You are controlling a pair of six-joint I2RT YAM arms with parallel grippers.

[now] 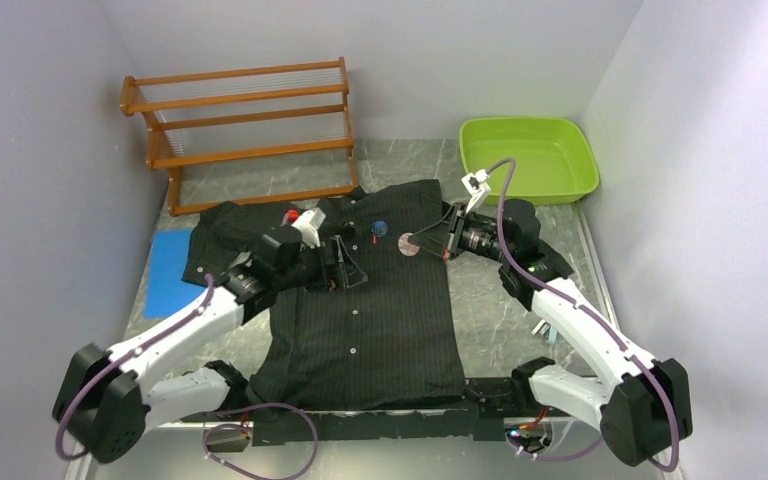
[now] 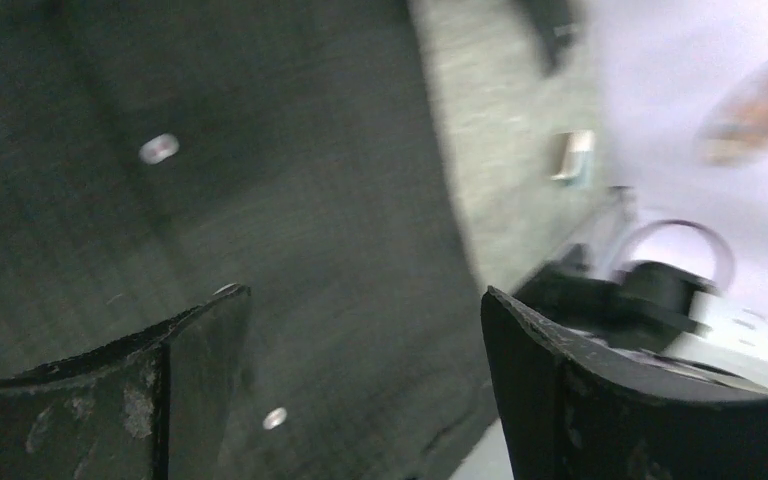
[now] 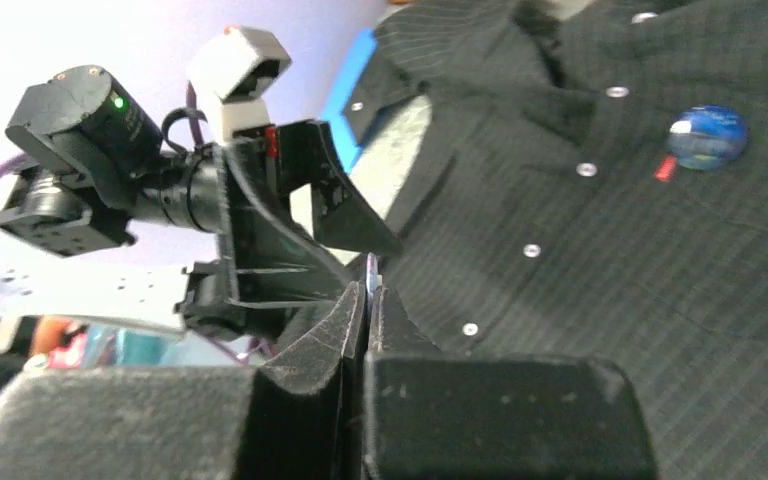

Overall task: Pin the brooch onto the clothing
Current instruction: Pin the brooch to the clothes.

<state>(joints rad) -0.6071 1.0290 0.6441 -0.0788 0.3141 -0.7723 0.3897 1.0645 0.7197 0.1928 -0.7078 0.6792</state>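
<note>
The clothing (image 1: pixel 380 320) is a black pinstriped shirt lying flat with its collar toward the back. My right gripper (image 1: pixel 422 242) is shut on a round pinkish brooch (image 1: pixel 409 244) just above the shirt's chest. In the right wrist view that brooch (image 3: pixel 370 272) shows edge-on as a thin sliver between the closed jaws (image 3: pixel 368 292). A blue round badge (image 1: pixel 378 228) (image 3: pixel 707 137) lies on the shirt near the placket. My left gripper (image 1: pixel 353 263) (image 2: pixel 362 300) stands open over the shirt front (image 2: pixel 310 200), with nothing between its fingers (image 3: pixel 335 200).
A wooden rack (image 1: pixel 245 130) stands at the back left and a green tub (image 1: pixel 530 158) at the back right. A blue sheet (image 1: pixel 168 268) lies left of the shirt. A small red thing (image 1: pixel 289 215) sits on my left gripper's wrist. White walls close in both sides.
</note>
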